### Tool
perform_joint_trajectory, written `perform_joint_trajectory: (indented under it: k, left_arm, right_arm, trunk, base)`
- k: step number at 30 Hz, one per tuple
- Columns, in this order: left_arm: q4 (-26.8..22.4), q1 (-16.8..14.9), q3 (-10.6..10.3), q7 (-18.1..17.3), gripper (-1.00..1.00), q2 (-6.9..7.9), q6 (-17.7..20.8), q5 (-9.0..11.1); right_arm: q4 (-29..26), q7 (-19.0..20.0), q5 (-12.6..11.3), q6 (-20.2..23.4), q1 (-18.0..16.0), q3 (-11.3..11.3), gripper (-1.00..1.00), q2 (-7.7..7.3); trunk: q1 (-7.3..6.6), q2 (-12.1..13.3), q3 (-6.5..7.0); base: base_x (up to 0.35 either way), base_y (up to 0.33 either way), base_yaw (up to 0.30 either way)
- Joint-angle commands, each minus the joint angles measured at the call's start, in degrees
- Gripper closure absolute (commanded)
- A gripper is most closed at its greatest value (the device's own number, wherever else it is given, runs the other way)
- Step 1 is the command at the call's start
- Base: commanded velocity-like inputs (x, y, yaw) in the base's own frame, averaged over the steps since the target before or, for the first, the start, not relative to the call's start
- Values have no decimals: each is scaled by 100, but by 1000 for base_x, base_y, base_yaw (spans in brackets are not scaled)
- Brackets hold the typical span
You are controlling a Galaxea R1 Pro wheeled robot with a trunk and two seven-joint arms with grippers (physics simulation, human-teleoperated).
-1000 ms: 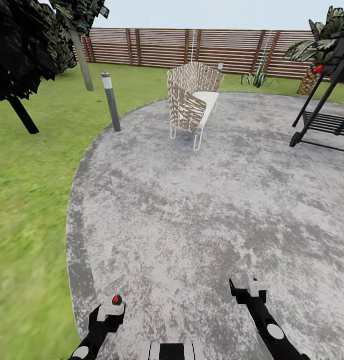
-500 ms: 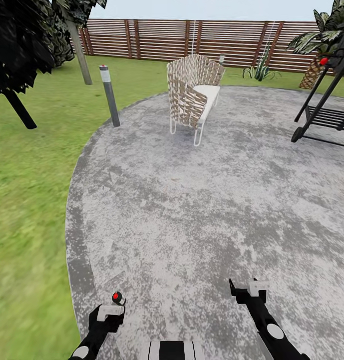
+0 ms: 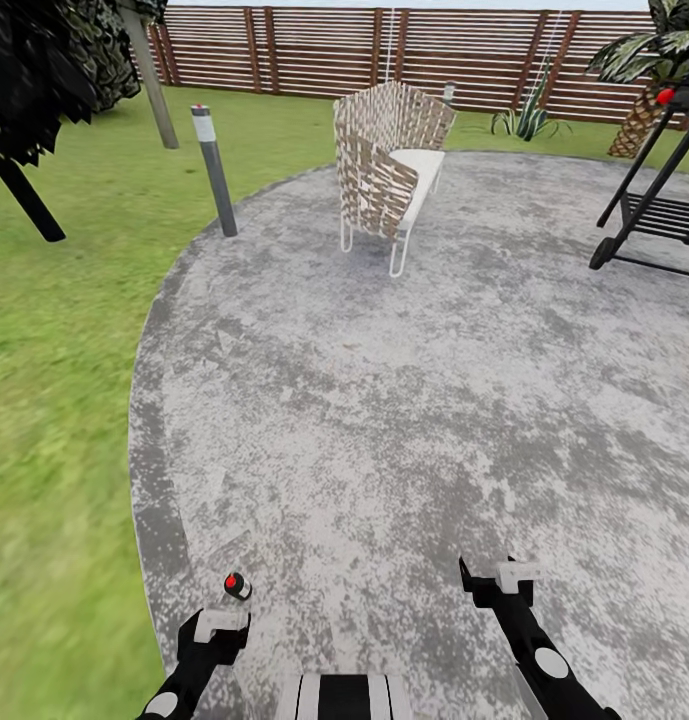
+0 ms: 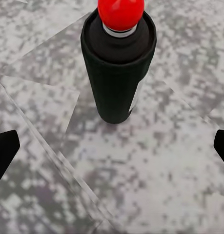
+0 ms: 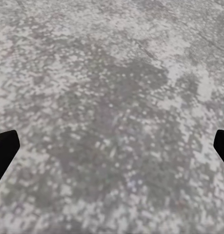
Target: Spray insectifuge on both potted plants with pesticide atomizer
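On the patio [image 3: 404,400], atomizer [image 4: 119,73] seemingly upright.

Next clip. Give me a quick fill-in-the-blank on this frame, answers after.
1. The pesticide atomizer has a ___ top.
2. The left gripper is ___, not touching the atomizer.
3. The woven chair stands on the grey ___.
4. Beyond the lawn runs a slatted wooden ___.
Missing: red; open; patio; fence.
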Motion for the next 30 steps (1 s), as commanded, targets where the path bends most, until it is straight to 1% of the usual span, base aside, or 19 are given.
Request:
perform_joint_trajectory:
  k: [1, 7, 15, 23, 30]
  left_arm:
    - [4, -2, -2, 3, -100, 2, -19, -30]
    - [4, -2, 20, 3, -100, 10, -24, -23]
    - [9, -2, 56, 3, -100, 10, -20, -17]
    - [8, -2, 54, 3, -100, 11, -20, -19]
    - [12, -2, 50, 3, -100, 4, -20, -22]
  right_arm:
    - [1, -2, -2, -17, -2, 1, -100, -1]
    - [-5, -2, -2, -17, -2, 0, -100, -1]
    - [-6, -2, -2, -17, -2, -1, -100, -2]
    - [-6, -2, -2, -17, -2, 0, -100, 1]
    - [-6, -2, -2, -17, -2, -2, -100, 3]
  trunk:
    - [-1, -1, -4]
    - [-1, -1, -6]
    - [-1, -1, -6]
    - [-1, -1, -6]
    - [-1, -1, -6]
  base:
    - [0, 0, 0]
    - [9, 0, 0]
    - [161, 0, 0]
    - [14, 0, 0]
    - [160, 0, 0]
